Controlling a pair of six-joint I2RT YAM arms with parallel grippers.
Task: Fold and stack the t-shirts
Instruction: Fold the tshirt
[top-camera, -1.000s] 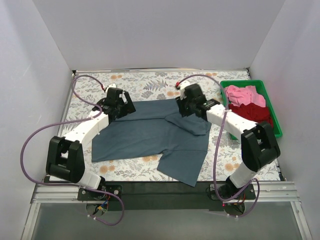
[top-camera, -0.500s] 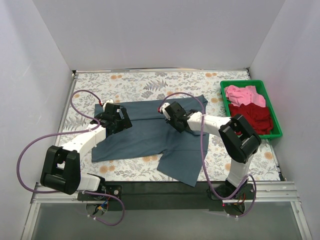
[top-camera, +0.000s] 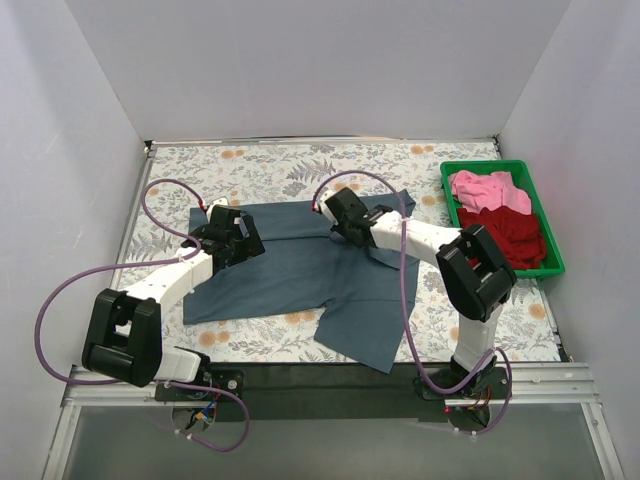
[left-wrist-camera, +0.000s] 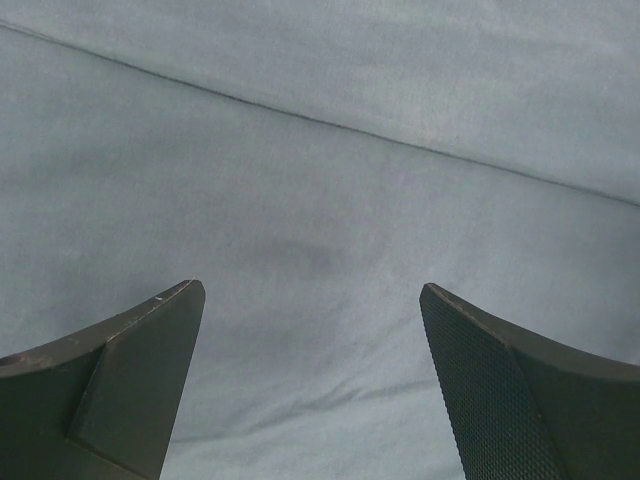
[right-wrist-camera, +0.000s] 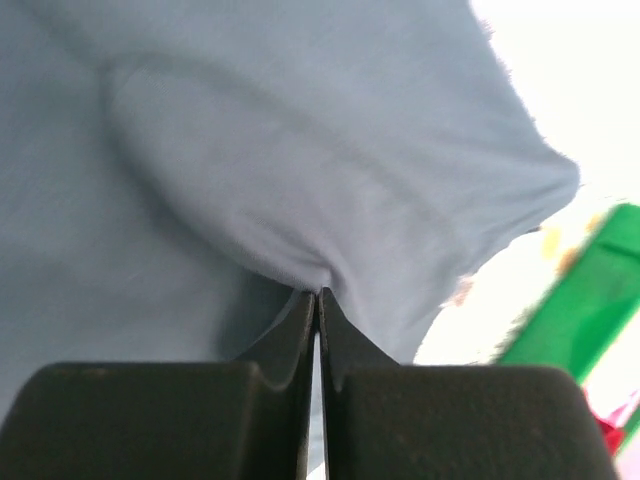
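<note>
The slate blue-grey t-shirt (top-camera: 300, 275) lies spread on the floral table, its right side partly folded over. My right gripper (top-camera: 340, 212) is shut on a pinch of this shirt's cloth (right-wrist-camera: 318, 285) near its top edge, with the fabric bunched at the fingertips. My left gripper (top-camera: 237, 238) is open and empty, low over the shirt's upper left part; its view shows only blue cloth (left-wrist-camera: 320, 200) between the two fingers. The pink t-shirt (top-camera: 485, 190) and the dark red t-shirt (top-camera: 505, 228) lie crumpled in the green bin (top-camera: 550, 245) at the right.
White walls enclose the floral table (top-camera: 300, 165) on three sides. The green bin also shows at the right edge of the right wrist view (right-wrist-camera: 580, 300). Purple cables loop from both arms.
My right gripper has moved down, turned and closed on the shirt's right flap, holding the cloth. My left gripper moved a little down and toward me over the shirt and stays open.
</note>
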